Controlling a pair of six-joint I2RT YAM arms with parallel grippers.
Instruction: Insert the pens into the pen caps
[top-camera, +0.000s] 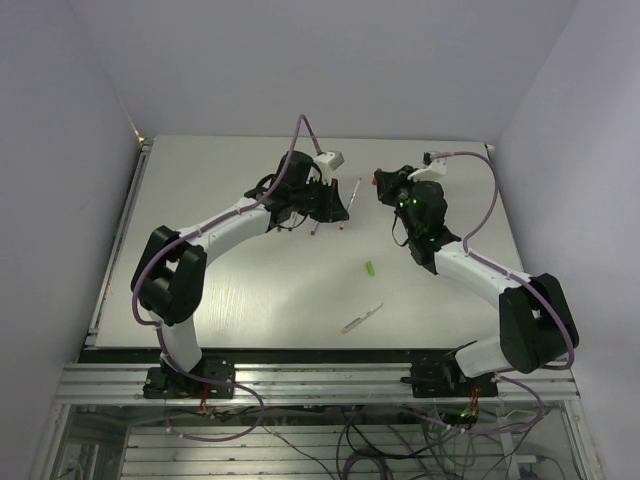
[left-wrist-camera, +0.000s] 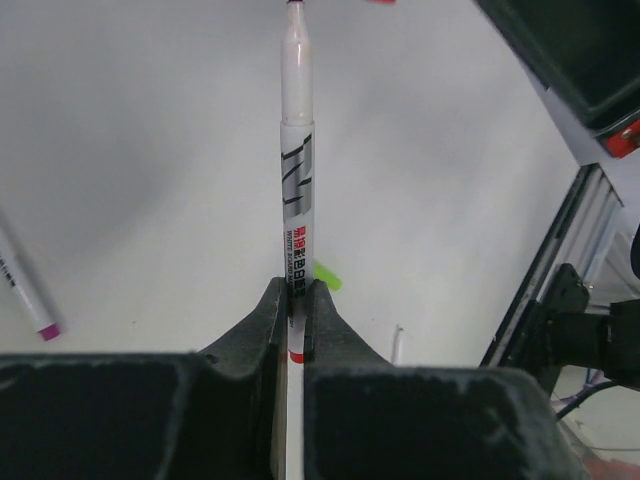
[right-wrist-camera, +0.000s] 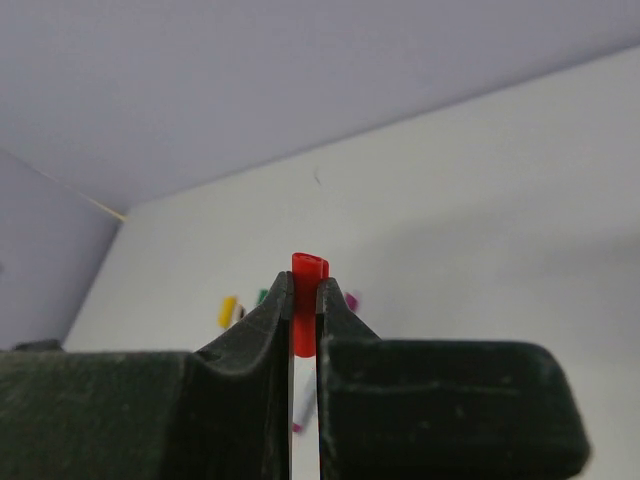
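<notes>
so the left gripper (left-wrist-camera: 297, 297) is clamped shut on a pen (left-wrist-camera: 297, 170), pinching it low on the barrel so most of the length and the writing end stick out clear in front. makes sense to me: the free end is what has to go into a cap. the tip runs off the top of the left wrist view, so i can't call its colour for sure.

the right gripper (right-wrist-camera: 305, 300) is closed on the red cap (right-wrist-camera: 308, 268), squeezing its lower half with the top poking out above the fingers. looks like the open mouth is left exposed on purpose, though i can't quite see into it. from above, both grippers hang over the far middle of the table (top-camera: 230, 180), near each other but apart, pen and cap not yet joined. my guess is the next bit is all about lining up the two axes.

other stuff on the table: a light green cap (top-camera: 369, 268) in the middle, an orange-tipped pen (top-camera: 361, 319) nearer the bases, a purple-tipped pen (left-wrist-camera: 25, 295) by the left gripper, plus a yellow cap (right-wrist-camera: 229, 311) and dark green cap (right-wrist-camera: 262, 296) behind the red one.

the table is pale, matte, faintly grained. plain lavender-grey walls (top-camera: 300, 60) box it in on three sides.
</notes>
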